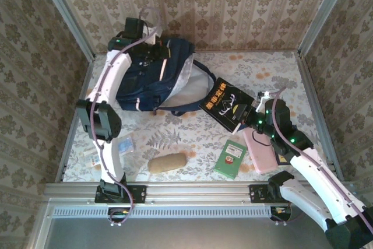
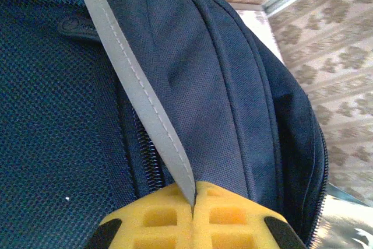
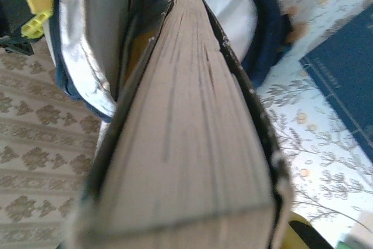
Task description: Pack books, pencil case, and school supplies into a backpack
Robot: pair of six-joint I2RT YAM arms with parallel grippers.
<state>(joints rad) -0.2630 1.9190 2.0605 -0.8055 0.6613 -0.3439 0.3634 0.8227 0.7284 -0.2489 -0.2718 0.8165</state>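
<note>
Top external view: the backpack (image 1: 152, 80) lies at the far left of the table (image 1: 192, 132), its main compartment gaping toward the centre. The left gripper (image 1: 149, 51) sits at the backpack's far upper edge. Left wrist view: the yellow pads (image 2: 157, 220) are pressed fully together, with the backpack's grey strip (image 2: 140, 86) pinched in the seam between them. The right gripper (image 1: 255, 118) is clamped on the near right corner of the black book (image 1: 229, 104), which sits just right of the backpack's mouth. Right wrist view: the book's page edge stands between the fingers, its far end pointing at the silver-lined opening (image 3: 87, 56). The green book (image 1: 230, 158), tan pouch (image 1: 167, 162) and blue-and-white packet (image 1: 125, 146) lie apart along the near side of the table.
</note>
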